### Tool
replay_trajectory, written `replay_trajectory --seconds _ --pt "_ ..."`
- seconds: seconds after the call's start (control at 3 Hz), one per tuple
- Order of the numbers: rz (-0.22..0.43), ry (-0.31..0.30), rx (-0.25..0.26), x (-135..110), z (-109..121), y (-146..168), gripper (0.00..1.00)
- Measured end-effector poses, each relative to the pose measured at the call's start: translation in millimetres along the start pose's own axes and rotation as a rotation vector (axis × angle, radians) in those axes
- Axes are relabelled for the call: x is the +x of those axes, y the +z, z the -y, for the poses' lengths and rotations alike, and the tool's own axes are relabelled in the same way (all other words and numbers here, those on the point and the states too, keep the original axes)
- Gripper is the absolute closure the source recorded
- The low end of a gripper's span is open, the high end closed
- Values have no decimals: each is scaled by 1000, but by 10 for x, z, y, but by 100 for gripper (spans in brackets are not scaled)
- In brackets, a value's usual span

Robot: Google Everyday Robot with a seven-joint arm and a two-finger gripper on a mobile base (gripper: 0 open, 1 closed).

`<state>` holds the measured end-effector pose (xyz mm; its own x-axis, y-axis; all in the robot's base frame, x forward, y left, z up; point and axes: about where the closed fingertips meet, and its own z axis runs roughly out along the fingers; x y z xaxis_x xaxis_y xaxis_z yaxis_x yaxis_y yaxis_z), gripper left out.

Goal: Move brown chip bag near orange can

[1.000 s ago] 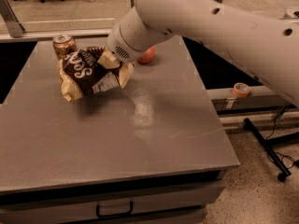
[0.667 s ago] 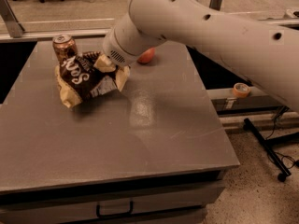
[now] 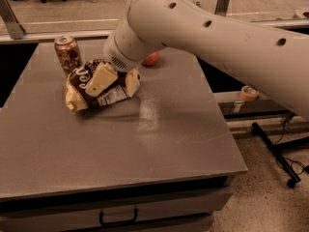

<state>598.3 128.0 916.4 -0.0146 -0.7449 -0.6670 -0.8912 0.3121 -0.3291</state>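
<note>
Brown chip bag (image 3: 79,81) lies crumpled on the grey worktop (image 3: 145,149), right under the hand (image 3: 114,85). The hand hangs off a big white arm (image 3: 217,37) that comes in from the upper right, w/ the round wrist sitting just above the bag.

Two cream fingers (image 3: 100,79) straddle the bag's upper middle. One lies across the dark front panel and the other is on the arm side, w/ crinkled foil bunched between them. So the hand is wide open over the bag and the gap is filled w/ bag material. Can't tell how far down the fingers reach, as the wrist hides the back. The bag's lower edge touches the worktop. Its cream-yellow end sticks out on the side of the hand away from the arm, and white script shows beside the near finger.

Orange can (image 3: 67,55) stands upright beyond the hand, diagonally off the bag's far corner on the side away from the arm. It's v. close to the bag, but contact can't be made out. It has a silver top and a pale print facing the camera.

A round red-orange fruit (image 3: 151,59) peeks out behind the wrist on the far side of the hand, mostly hidden. An orange tape roll (image 3: 249,93) sits well apart from the hand, on a lower ledge past the worktop's arm-side edge. A black drawer handle (image 3: 118,219) is on the front, below the worktop.
</note>
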Motion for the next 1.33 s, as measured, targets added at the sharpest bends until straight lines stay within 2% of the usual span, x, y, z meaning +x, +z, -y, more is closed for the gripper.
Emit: replay_trajectory --seconds 0.33,0.67,1.0,1.33 --pt "13 -33 15 -102 50 -168 0" --pt "34 -62 38 -223 244 -609 0" --pt "76 -46 66 -51 521 -1115 0" --pt "-1 30 99 509 781 -1595 0"
